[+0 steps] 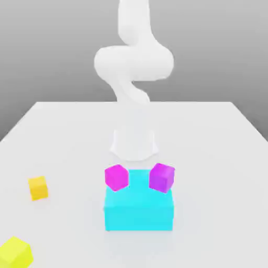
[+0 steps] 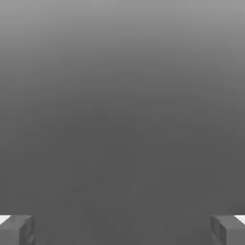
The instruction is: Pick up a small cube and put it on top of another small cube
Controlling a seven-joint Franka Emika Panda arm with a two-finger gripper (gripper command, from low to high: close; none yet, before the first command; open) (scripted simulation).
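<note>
Nearest, over at the exterior view's left, the lemon-yellow cube point(image 1: 15, 254) sits turned. Beyond it, the golden cube point(image 1: 38, 188) rests on the table point(image 1: 73, 157) — slightly skewed, no long axis, its sides looking about equal. The claw point(image 2: 122, 230) is spread wide — its fingers well apart.

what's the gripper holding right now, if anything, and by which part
Nothing is held: the gripper is open, with no object between its fingers.
</note>
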